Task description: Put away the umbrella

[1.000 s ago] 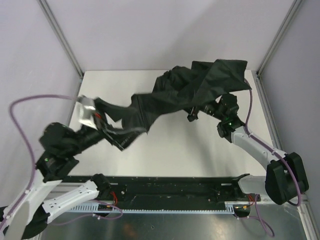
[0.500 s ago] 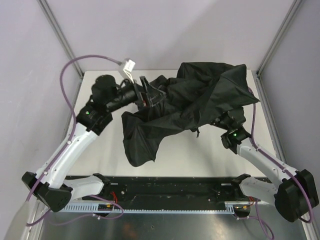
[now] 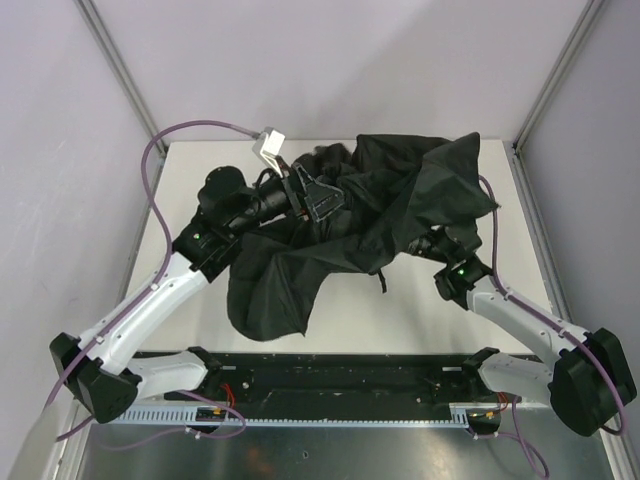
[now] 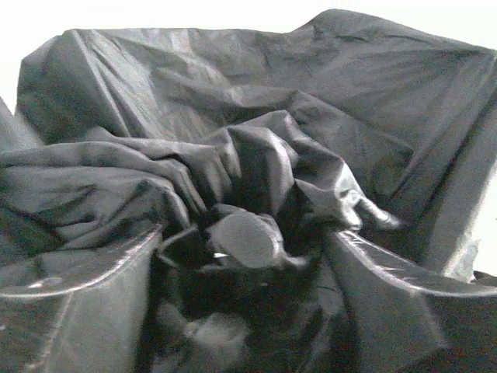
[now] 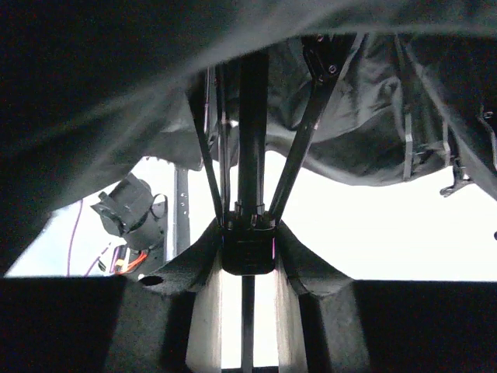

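Snagging, we judge: left gripper, fingers apart at 11 o'clock, may trap folds of the black fabric folding umbrella that the right gripper clamps.

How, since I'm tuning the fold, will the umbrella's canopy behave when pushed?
Probably floppy: the umbrella canopy lies in loose creases, so it should bunch rather than slide. The shaft and ribs look straight, likely stiff.

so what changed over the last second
The left pincer shifted a little to the right and farther back and now straddles the top of the umbrella, open. The canopy flap that stretched leftward dropped and hangs toward the near edge. The right pincer stayed clamped on the shaft.
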Robot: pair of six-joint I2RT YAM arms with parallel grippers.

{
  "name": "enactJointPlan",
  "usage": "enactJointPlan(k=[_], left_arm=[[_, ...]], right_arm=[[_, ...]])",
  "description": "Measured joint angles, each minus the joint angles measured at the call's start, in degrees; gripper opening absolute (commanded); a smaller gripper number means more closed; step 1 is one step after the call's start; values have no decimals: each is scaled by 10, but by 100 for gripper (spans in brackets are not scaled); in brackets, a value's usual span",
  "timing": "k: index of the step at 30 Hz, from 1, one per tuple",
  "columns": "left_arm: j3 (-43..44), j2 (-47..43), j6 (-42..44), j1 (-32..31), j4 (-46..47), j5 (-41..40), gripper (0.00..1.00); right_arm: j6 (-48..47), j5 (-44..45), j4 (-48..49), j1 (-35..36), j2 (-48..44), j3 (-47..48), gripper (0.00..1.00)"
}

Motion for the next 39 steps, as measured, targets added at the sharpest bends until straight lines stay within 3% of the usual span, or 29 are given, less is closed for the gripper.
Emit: enactJointPlan(k=[3,4,5,6,8,13,17,20,23,24,25,29,30,33,39], left_arm=[[-1,9,-13,5,24,12,20],[-2,9,-18,6,29,17,10],[-3,9,-18,8,33,21,5],[-7,8,-17,9,38,22,3],[-19,5,-24,10,54,23,1],[-49,-7,-40,10,71,11,0],[-53,-17,-56,16,70,3,0],[-54,-27,-71,23,63,6,0],[-54,-33,-86,28,56,15,0],[-54,-34,-94,30,53,20,2],[-54,-36,-99,31,50,21,12],[-54,-38,-110,54,45,51,82],[-55,-39,-115,66,45,61,91],[-56,-46,-134,118,52,94,98],[-56,-50,-150,161,67,169,99]], right_arm=[[6,-2,-3,5,0,0,0],[7,-1,-5,6,0,0,5],[8,2,-11,7,-1,0,19],[8,8,-16,8,-2,0,34],[8,23,-33,10,-9,0,53],[21,117,-104,49,-46,0,64],[15,244,-155,112,-76,0,64],[0,346,-174,179,-82,0,55],[-26,442,-178,231,-78,0,17],[-35,483,-173,246,-73,0,9],[-47,501,-169,253,-70,0,4],[-63,501,-143,256,-52,0,0],[-62,476,-131,240,-49,0,0],[-49,377,-108,176,-48,0,0],[-20,219,-90,100,-48,0,0]])
